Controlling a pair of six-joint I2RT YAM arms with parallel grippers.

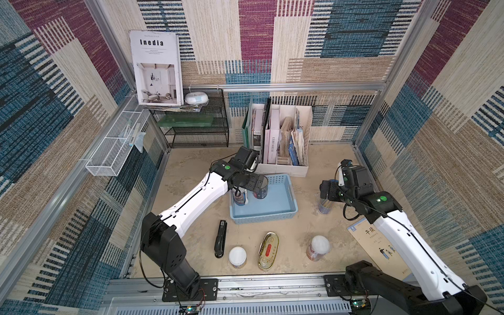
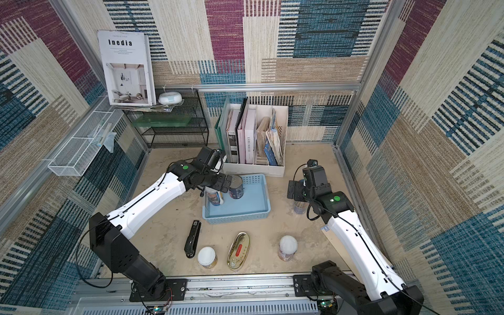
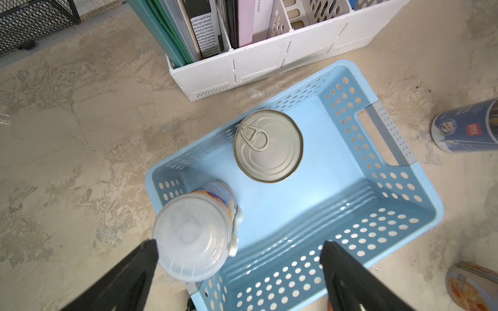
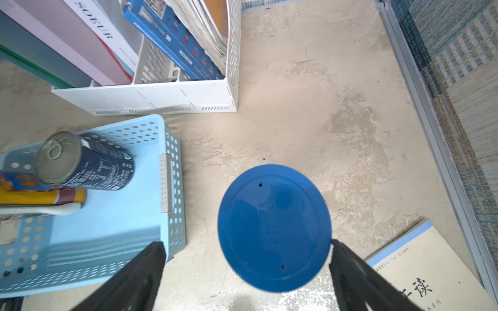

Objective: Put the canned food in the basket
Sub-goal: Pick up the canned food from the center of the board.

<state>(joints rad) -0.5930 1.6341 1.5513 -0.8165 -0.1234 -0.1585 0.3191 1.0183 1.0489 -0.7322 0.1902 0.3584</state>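
While upright, navy-labelled pull-tab can [image 3: 268, 145]

Basket [image 3: 310, 215], centre of the left wrist view: light blue plastic, smooth, glossy floor with streaks of reflected light, walls perforated. Pull-tab can [image 3: 268, 145] inside it: lid of bare grey metal, matt, pressed ring ridges; side carries a dark printed label, satin. White-lidded can [image 3: 192, 237], lower left: lid of translucent frosted plastic. Tube lid [image 4: 273, 227], centre of the right wrist view: smooth blue, mild gloss; plastic or painted metal, cannot tell. Oval tin [image 1: 268, 251], bottom centre in a top view: polished gold metal, shiny. Table [image 4: 310, 94]: beige, matt, rough, plaster-like. File box [image 3: 256, 70]: white matt plastic. Walls [image 1: 354, 32]: coarse woven cloth look.
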